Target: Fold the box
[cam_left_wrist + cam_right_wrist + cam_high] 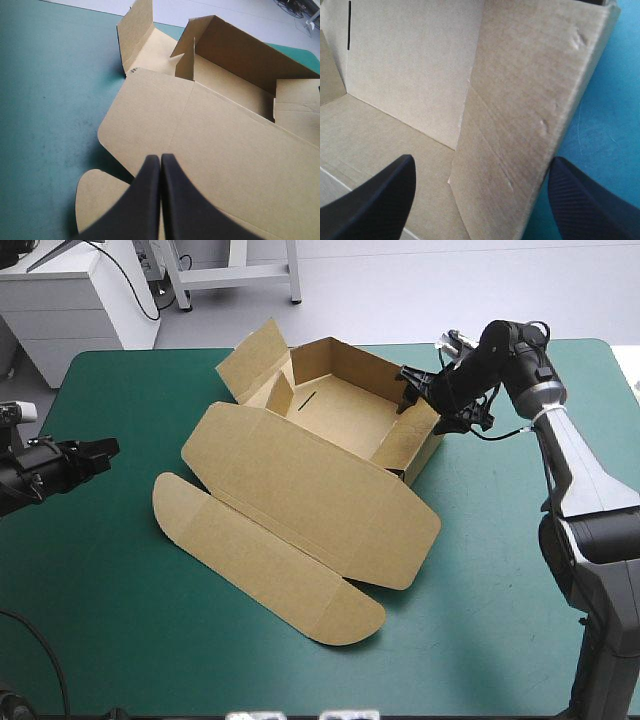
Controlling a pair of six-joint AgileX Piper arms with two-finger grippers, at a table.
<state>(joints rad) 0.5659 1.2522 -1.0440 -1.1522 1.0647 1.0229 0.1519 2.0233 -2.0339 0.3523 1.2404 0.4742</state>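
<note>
The box point(300, 500) is an open tray, lid flat. At its 3 o'clock wall the right gripper point(480, 165) seemingly straddles the board, fingers wide; the left gripper point(160, 157), fingers pressed together, sits at 9 o'clock.

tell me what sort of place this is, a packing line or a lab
Probably a robot lab bench: a table with a teal-green cover, the left gripper shut, the right gripper open astride a wall of one part-folded brown box.

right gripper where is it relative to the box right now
High view: the right gripper is over the table's far right part, at the box's right wall. Its wrist view shows it open, that raised wall between its fingers.
</note>
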